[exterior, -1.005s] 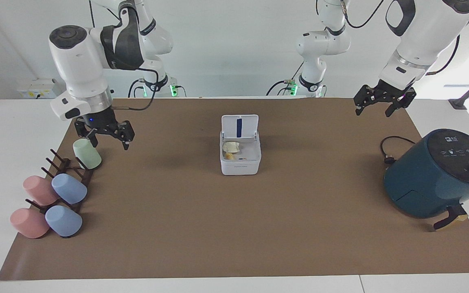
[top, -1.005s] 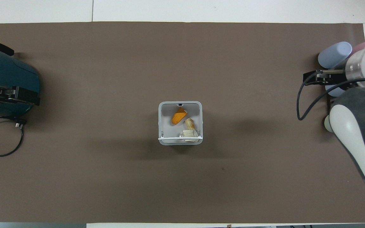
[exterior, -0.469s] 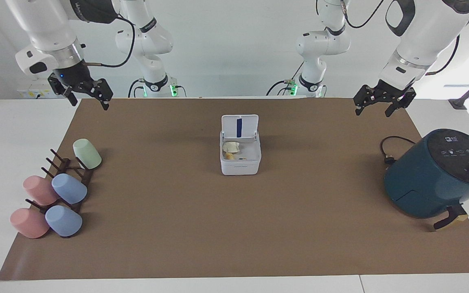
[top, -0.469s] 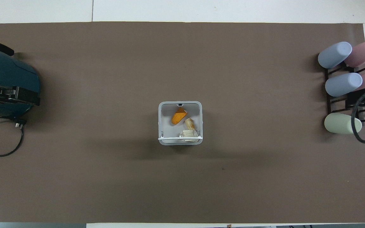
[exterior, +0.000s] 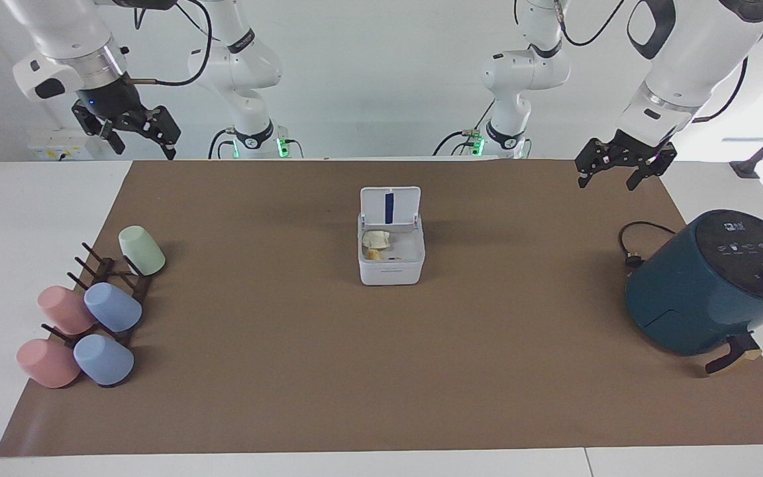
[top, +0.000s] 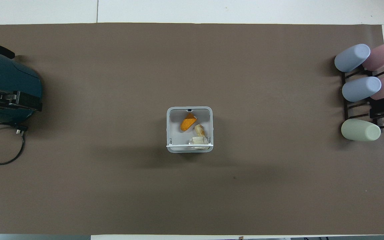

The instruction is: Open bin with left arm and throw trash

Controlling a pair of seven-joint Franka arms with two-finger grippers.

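Overhead view: bin (top: 169, 128) lid up, trash (top: 194, 130) inside; left fingers (exterior: 640, 173), right fingers (exterior: 168, 136) spread, empty.

no readable text, air fryer (exterior: 712, 285) panel icons illegible

Trash (top: 193, 130) in the bin (top: 170, 128)

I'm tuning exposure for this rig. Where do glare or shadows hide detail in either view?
Facing view: bright window glare washes out the upper corner by the left arm, above the air fryer; the bin throws only a soft shadow. Overhead view: even light, the trash reads clearly inside the bin, with a faint shadow band on the mat.
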